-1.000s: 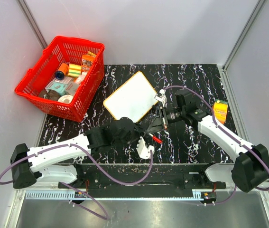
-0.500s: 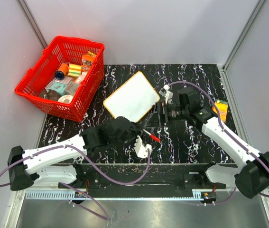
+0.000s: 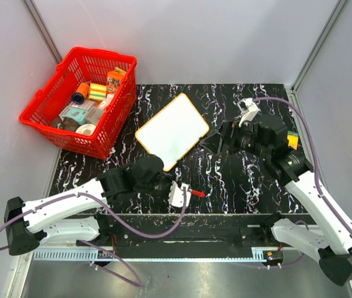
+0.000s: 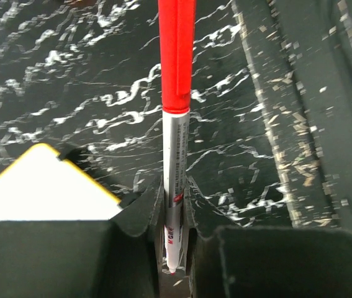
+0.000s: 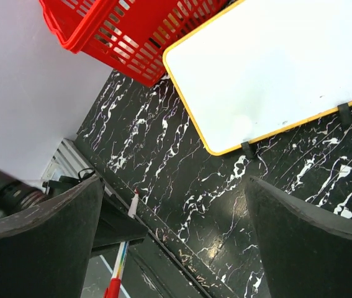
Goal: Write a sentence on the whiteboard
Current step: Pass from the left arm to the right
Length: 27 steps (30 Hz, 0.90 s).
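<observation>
Both arms had shifted since the earlier frame. Red basket (image 3: 121, 115) stood at the far-left corner of the black marbled table (image 3: 256, 180). Left gripper (image 4: 173, 192) had drawn back toward the near edge, clamped on the marker (image 4: 176, 133) — silver barrel pinched, red cap pointing away from the fingers. Whiteboard (image 3: 171, 130) lay flat mid-table, askew, just right of the basket. Right gripper (image 3: 221, 144) had withdrawn rightward from the marker — jaws released, spread wide, holding nothing.
</observation>
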{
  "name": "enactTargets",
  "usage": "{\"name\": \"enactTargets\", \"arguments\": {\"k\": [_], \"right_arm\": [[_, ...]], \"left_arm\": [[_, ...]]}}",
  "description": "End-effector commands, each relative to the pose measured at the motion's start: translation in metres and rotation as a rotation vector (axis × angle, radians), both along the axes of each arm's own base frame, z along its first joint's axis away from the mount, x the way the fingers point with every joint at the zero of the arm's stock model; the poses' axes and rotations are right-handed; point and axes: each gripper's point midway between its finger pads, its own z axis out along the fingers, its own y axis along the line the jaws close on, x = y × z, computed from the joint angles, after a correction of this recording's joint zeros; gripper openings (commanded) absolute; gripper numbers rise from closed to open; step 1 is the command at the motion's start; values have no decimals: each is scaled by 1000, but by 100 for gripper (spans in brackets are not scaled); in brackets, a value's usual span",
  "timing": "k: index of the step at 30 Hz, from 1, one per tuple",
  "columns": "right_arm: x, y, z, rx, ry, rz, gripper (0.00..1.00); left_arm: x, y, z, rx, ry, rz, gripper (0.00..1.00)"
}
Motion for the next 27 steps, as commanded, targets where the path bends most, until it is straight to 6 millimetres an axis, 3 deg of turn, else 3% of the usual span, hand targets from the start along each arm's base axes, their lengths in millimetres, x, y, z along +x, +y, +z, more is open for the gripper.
{"name": "enactTargets", "arguments": {"k": [1,2,7,9,10,16,27], "right_arm": [[-12,-6,17,-1,-126,33,100],[-19,-4,19,1,-144,71,100],[-60,8,25,41,-201,299,100],[-66,14,24,55,-186,362,100],[-74,18,24,71,-171,419,100],[-86,27,19,119,-113,522,98],[-92,29,15,142,-72,559,76]], "left_arm": [[-27,-7,6,-83,317,-37,0],[-35,-9,11,-99,373,-80,0],[-31,-8,32,-150,493,-114,0],[-26,-9,38,-164,516,-113,0],[-26,-12,49,-186,527,-134,0],[-12,-22,78,-234,612,-137,0],[9,-35,84,-231,648,-67,0]]}}
